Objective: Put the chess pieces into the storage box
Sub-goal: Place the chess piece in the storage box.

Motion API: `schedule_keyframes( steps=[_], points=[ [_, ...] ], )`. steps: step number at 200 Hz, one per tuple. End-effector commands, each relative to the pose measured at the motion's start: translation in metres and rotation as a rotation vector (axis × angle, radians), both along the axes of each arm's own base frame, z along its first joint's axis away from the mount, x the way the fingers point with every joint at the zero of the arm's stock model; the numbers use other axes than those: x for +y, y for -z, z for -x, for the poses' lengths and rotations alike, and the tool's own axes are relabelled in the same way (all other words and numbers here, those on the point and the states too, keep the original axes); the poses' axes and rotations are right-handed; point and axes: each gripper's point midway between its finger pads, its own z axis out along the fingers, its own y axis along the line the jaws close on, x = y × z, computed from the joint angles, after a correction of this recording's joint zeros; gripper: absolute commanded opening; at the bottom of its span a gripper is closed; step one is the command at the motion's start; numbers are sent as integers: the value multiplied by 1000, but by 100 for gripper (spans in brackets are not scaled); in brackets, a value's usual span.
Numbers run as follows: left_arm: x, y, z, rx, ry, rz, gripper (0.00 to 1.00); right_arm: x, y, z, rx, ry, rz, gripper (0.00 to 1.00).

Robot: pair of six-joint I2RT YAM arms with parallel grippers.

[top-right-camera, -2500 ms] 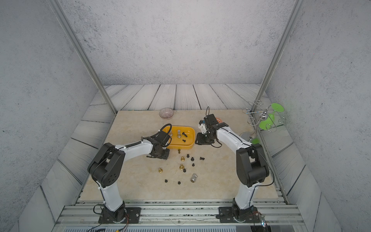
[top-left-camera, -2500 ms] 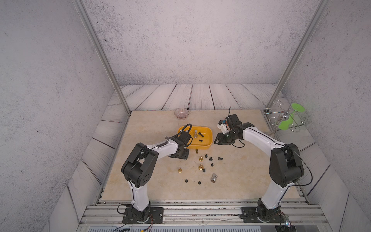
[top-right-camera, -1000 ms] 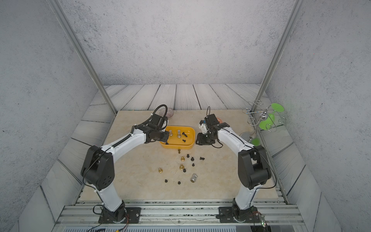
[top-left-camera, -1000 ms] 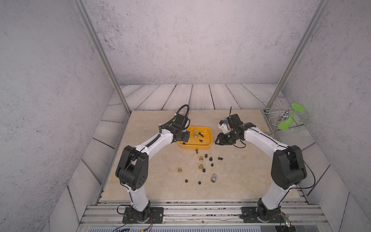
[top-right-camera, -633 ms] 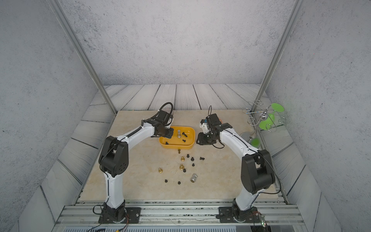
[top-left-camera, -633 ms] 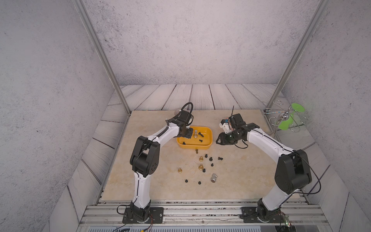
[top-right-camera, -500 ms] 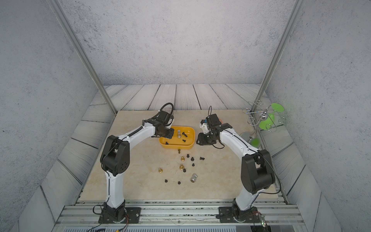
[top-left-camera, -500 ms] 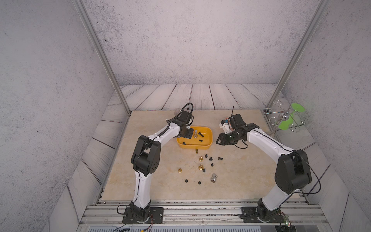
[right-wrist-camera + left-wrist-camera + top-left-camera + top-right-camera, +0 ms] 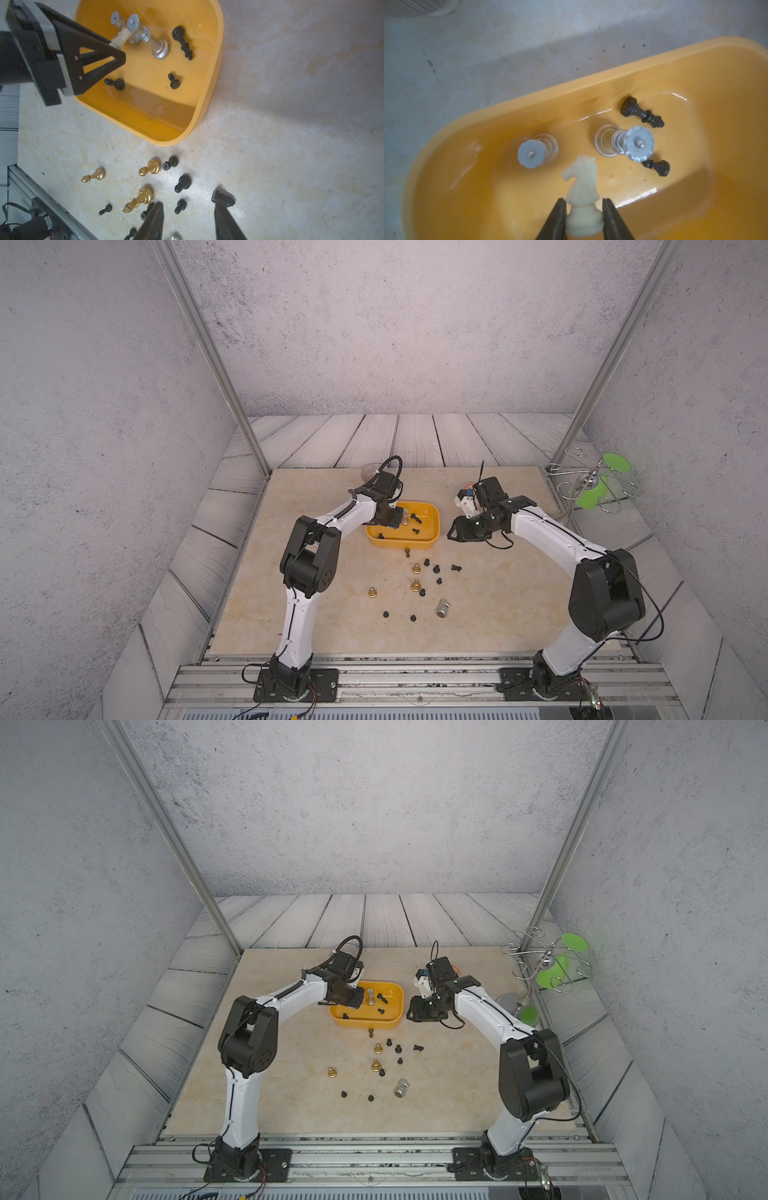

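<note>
Left wrist, knight [image 9: 581, 185] within box [image 9: 571, 88] rim

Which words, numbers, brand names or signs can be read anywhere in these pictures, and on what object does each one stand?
None can be read.
The storage box is plain yellow-orange plastic with no label.
The chess pieces, also the cream knight, bear no marks.
The left arm and the right arm show no legible print; any sticker there is too small to read.
</note>
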Motion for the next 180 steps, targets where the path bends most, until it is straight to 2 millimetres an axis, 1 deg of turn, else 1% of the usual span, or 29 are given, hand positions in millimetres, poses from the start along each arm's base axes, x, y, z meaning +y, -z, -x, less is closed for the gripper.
schedule_keyframes(
  steps=[1,21,58,98,133,159,180],
  points=[
    [-5,-13,-11,-36,-5,35,36,-6,-14,4,-30,16,2,43],
    [-5,-20,-12,-52,-7,42,38,-6,-14,4,-31,17,2,43],
    [-4,-32,-13,-74,-14,48,38,-6,-15,4,-33,16,3,43],
    [3,-55,-9,-110,-34,67,38,-8,-15,5,-31,11,18,43],
    [15,-73,-1,-132,-55,83,39,-11,-15,8,-28,1,48,43],
    [31,-85,9,-147,-85,95,39,-11,-11,15,-18,-25,84,43],
    [44,-93,17,-162,-113,104,39,-8,-3,22,-7,-48,120,43]
  ],
)
